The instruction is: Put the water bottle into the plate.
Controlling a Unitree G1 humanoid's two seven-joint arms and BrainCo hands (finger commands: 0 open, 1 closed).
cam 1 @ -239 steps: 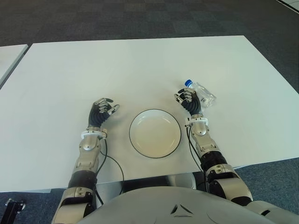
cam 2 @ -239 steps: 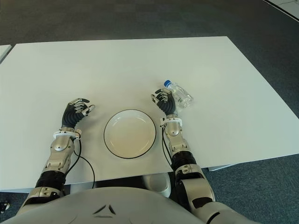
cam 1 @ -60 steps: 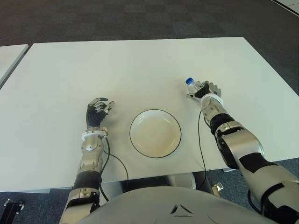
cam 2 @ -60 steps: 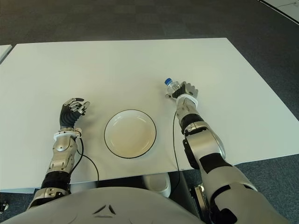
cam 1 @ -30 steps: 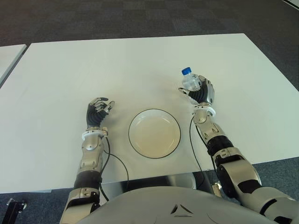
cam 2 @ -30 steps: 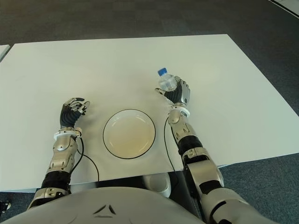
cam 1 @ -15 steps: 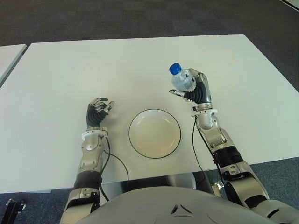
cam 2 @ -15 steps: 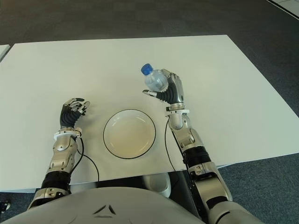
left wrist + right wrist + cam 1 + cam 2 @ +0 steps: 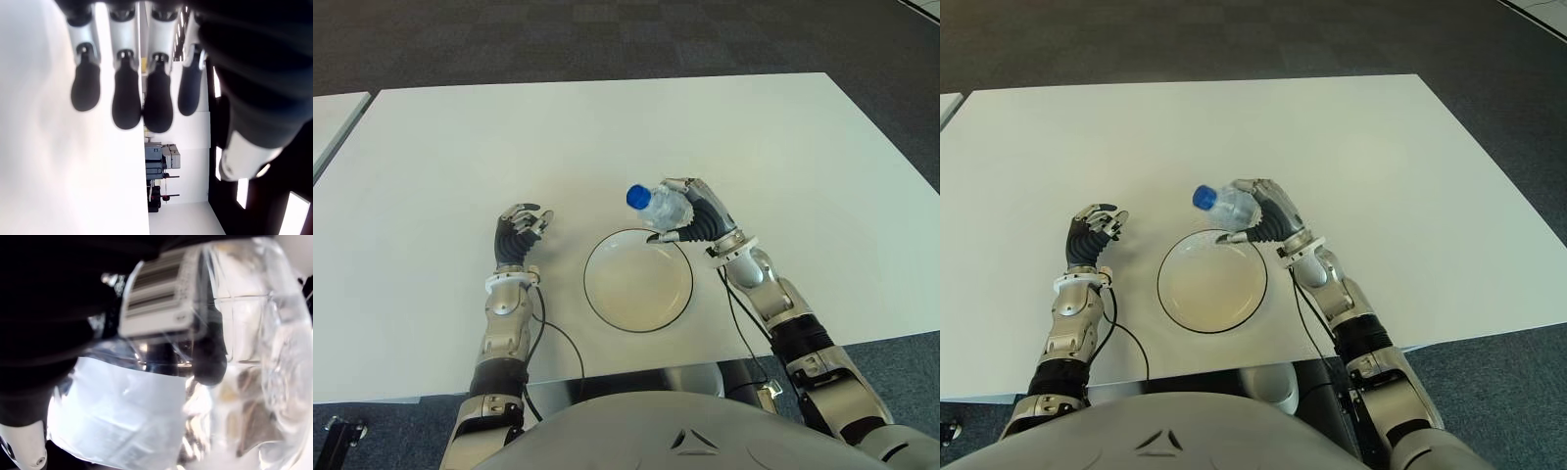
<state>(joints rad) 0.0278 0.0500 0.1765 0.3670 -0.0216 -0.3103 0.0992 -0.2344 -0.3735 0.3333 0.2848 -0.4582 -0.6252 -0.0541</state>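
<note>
My right hand (image 9: pixel 690 217) is shut on a clear water bottle (image 9: pixel 661 207) with a blue cap. The bottle is tilted with its cap toward my left, held in the air over the far edge of the plate (image 9: pixel 615 304), a white dish with a dark rim near the table's front. In the right wrist view the bottle (image 9: pixel 230 367) fills the frame, with a barcode label and dark fingers (image 9: pixel 58 308) wrapped around it. My left hand (image 9: pixel 518 235) shows to the left of the plate with its fingers curled and holding nothing.
The white table (image 9: pixel 607 137) stretches wide around the plate; its front edge runs just behind my elbows. Dark carpet lies beyond the far edge. A second white surface (image 9: pixel 331 117) shows at the far left.
My right hand has carried the bottle left and up, toward the plate, tipping it from upright to a slant with the cap leftward. The left hand has not moved.
</note>
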